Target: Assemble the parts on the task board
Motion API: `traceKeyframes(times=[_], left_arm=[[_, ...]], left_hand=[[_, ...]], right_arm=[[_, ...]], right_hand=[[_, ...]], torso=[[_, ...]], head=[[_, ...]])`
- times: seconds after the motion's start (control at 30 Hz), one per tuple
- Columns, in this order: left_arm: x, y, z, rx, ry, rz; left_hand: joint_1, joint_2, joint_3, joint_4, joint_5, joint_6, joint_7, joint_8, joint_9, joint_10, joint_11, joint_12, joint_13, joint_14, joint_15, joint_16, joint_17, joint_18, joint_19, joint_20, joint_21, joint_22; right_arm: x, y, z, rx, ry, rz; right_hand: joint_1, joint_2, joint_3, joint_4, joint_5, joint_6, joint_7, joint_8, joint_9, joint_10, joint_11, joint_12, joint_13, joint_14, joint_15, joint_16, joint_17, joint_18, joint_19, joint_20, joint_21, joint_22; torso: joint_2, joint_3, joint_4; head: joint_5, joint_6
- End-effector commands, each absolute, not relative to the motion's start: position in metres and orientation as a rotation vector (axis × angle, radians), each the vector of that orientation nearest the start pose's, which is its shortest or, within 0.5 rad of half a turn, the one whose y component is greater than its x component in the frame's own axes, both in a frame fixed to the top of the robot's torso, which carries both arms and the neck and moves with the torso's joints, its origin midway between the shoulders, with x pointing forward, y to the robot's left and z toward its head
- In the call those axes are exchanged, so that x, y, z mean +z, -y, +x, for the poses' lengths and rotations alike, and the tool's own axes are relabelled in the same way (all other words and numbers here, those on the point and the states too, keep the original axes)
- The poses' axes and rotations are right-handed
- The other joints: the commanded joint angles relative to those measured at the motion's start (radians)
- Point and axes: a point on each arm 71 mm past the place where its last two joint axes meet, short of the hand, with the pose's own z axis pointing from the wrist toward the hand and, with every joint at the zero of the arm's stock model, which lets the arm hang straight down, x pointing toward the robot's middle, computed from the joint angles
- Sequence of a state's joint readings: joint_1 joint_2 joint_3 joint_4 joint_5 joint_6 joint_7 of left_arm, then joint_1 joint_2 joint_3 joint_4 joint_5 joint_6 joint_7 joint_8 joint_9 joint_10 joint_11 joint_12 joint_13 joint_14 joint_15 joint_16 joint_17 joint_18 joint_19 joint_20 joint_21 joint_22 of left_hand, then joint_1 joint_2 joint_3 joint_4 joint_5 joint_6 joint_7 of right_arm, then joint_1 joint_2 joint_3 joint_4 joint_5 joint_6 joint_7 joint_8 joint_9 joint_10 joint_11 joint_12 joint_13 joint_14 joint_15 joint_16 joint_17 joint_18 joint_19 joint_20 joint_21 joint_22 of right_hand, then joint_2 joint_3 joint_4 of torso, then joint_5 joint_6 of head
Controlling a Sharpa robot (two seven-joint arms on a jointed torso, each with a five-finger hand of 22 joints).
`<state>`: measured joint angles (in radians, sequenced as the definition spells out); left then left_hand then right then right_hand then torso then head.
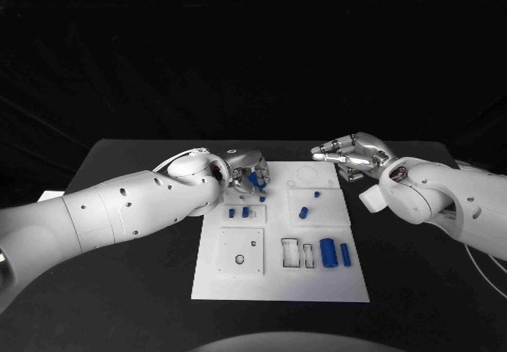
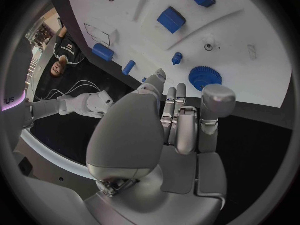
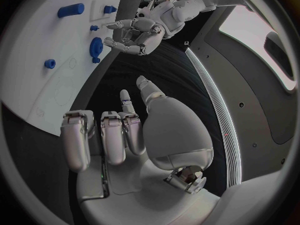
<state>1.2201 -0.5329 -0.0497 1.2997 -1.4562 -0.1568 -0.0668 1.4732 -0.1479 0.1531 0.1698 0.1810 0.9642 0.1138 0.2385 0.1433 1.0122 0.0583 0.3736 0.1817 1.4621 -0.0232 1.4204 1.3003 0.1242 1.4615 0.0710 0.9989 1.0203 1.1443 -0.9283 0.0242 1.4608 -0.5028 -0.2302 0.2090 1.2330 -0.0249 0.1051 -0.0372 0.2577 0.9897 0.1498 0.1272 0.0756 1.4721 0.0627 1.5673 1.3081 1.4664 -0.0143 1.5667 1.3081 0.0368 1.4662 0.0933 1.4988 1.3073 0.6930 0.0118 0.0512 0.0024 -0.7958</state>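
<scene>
The white task board (image 1: 280, 253) lies in the middle of the black tabletop (image 1: 127, 293), with small blue parts (image 1: 329, 253) on it. In the head view the left hand (image 1: 245, 170) sits over the board's upper left corner and hides what is under it. The left wrist view shows a blue gear (image 2: 205, 77) just past its curled fingers (image 2: 177, 116), which hold nothing. The right hand (image 1: 354, 154) hangs past the board's upper right corner, fingers curled in and holding nothing. The board's lower half has open room.
</scene>
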Motion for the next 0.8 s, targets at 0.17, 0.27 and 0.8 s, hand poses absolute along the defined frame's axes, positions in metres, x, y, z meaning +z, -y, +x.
traceKeyframes(times=[0.17, 0.27, 0.8], left_arm=[[-0.205, -0.090, 0.512, -0.662, -1.836, 0.442], [-0.206, -0.089, 0.512, -0.654, -1.848, 0.450], [-0.216, -0.083, 0.512, -0.639, -1.874, 0.461]], left_hand=[[0.002, -0.004, 0.002, 0.005, -0.004, 0.025, -0.002, -0.012, -0.007, 0.025, -0.003, -0.016, -0.019, 0.053, -0.009, 0.009, 0.001, -0.022, 0.032, -0.006, 0.062, 0.059], [0.003, -0.001, 0.004, 0.004, -0.004, 0.033, -0.002, -0.014, -0.008, 0.036, -0.004, -0.020, -0.023, 0.053, -0.009, 0.006, -0.006, -0.024, 0.035, -0.007, 0.078, 0.075], [0.028, 0.017, 0.054, -0.003, -0.002, 0.067, 0.000, -0.041, -0.019, 0.081, -0.004, -0.072, -0.060, 0.055, -0.007, 0.005, -0.017, -0.026, 0.033, -0.007, 0.096, 0.096]], right_arm=[[-0.191, 0.260, 0.492, 1.244, -1.655, 0.714], [-0.191, 0.259, 0.492, 1.245, -1.654, 0.713], [-0.191, 0.258, 0.492, 1.250, -1.655, 0.710]], right_hand=[[0.001, 0.009, -0.004, -0.001, 0.007, -0.007, 0.001, -0.002, -0.001, 0.099, 0.002, 0.003, 0.263, 0.104, 0.009, 0.004, 0.263, 0.002, 0.020, 0.009, -0.006, 0.098], [0.001, 0.009, -0.004, -0.001, 0.007, -0.007, 0.001, -0.002, -0.001, 0.099, 0.002, 0.003, 0.263, 0.104, 0.009, 0.004, 0.263, 0.002, 0.020, 0.009, -0.006, 0.098], [0.001, 0.009, -0.004, -0.001, 0.007, -0.007, 0.001, -0.002, -0.001, 0.099, 0.002, 0.003, 0.263, 0.104, 0.009, 0.004, 0.263, 0.002, 0.020, 0.009, -0.006, 0.098]], torso=[[0.000, 0.0008, -0.0001], [0.000, 0.0007, 0.0004], [-0.001, 0.0005, 0.0002]], head=[[-0.004, -0.003], [-0.005, -0.004], [-0.010, -0.005]])
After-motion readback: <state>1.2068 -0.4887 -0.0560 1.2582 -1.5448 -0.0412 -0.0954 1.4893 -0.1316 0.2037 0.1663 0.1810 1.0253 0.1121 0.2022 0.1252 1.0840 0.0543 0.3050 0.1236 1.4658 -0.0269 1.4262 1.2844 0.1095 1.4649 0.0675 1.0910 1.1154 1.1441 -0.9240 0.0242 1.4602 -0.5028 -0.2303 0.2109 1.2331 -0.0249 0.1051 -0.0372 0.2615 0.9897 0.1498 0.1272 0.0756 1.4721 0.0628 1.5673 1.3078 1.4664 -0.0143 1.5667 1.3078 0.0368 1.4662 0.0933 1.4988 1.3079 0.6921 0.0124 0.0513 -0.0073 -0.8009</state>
